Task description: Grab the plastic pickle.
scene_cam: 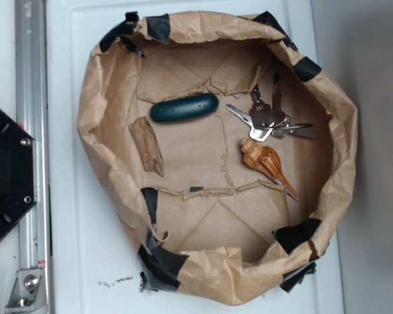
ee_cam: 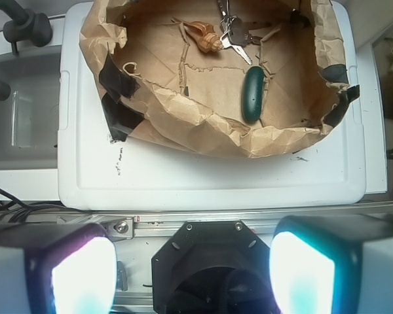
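Hovering: jaws point(ee_cam: 192, 271) spread wide, empty | well apart from pickle point(scene_cam: 184, 108) | over black mount point(ee_cam: 206, 265)

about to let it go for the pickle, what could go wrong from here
1. The wood piece lies just beside the plastic pickle; a low or off-centre descent could catch it instead.
2. The pickle looks smooth and rounded, so it may squirt out of a closing grip.
3. The crumpled paper wall rises between the gripper, wide open and outside the bin, and the pickle; a shallow approach could snag it.
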